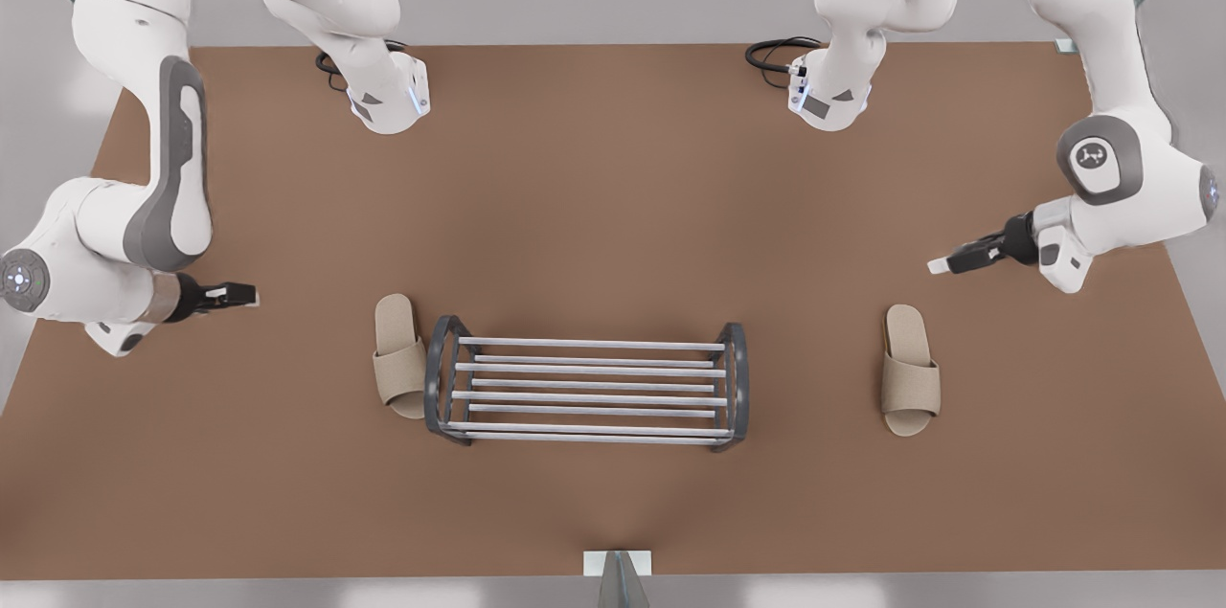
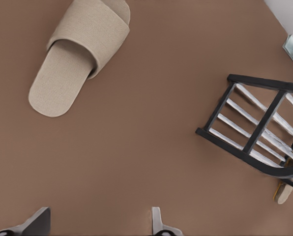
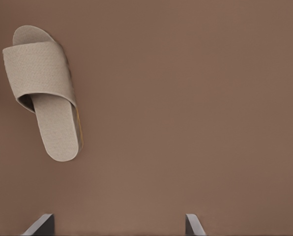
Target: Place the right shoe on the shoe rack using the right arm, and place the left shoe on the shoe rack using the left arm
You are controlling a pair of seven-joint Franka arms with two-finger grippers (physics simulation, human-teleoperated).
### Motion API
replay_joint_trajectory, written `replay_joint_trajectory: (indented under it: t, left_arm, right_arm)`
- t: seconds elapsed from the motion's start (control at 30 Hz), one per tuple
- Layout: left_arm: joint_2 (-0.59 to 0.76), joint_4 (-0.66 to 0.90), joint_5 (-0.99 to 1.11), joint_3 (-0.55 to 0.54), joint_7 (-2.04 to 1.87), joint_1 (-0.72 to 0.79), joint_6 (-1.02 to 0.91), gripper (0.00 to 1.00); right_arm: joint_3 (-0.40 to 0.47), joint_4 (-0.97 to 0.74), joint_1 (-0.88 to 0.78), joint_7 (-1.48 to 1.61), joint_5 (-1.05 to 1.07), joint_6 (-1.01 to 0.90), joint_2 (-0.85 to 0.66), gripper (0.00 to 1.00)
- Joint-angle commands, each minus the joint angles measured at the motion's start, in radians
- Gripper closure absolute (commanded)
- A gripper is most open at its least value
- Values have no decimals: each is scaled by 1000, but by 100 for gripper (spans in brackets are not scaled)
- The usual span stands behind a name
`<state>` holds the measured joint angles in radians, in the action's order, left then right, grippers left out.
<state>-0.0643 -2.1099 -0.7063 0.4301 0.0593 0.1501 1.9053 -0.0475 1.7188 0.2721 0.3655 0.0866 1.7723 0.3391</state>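
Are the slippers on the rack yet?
Not yet. The shoe rack holds no shoes. The right shoe lies on the table beside one end, the left shoe farther off the other end. The left gripper and right gripper are open, holding nothing. Both pickups and placings remain.

A beige slipper (image 2: 80, 51) lies flat on the brown table (image 2: 136, 162), well apart from the shoe rack (image 2: 259, 132), whose dark arched end and light bars show. The left gripper (image 2: 100, 225) hangs above bare table, its fingertips (image 2: 158, 223) spread wide.
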Motion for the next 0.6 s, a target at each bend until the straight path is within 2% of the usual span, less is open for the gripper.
replay_joint_trajectory:
  t: [0.0,0.03,0.07,0.1,0.17,0.2,0.23,0.3,0.47,0.57]
  left_arm:
    - [23,-176,-816,-14,1475,106,816,0]
    - [11,-228,-1252,-14,1885,101,821,0]
    - [11,-257,-1479,-17,2047,101,821,0]
    - [11,-271,-1648,-28,2151,101,821,0]
    - [5,-314,-1907,-31,2260,98,778,0]
    - [1,-324,-2001,-31,2262,95,764,0]
    - [-25,-326,-2059,-31,2262,77,758,0]
    - [-51,-372,-2118,-31,2343,75,589,0]
    - [-78,-369,-2122,-30,2423,40,488,0]
    - [-89,-374,-2239,-31,2337,52,486,0]
  right_arm:
    - [-2,122,56,861,206,346,9,0]
    - [-2,195,58,1022,341,424,15,0]
    - [-2,258,58,1184,468,489,20,0]
    - [-2,344,56,1415,633,619,17,0]
    - [-5,412,24,1776,1001,717,23,0]
    - [-6,410,21,1862,1055,727,40,0]
    - [-6,401,19,1974,1082,730,47,0]
    - [-6,412,1,2166,1118,842,55,0]
    - [-8,443,-36,2337,1131,1001,67,0]
    - [-9,489,-126,2517,1412,1061,64,0]
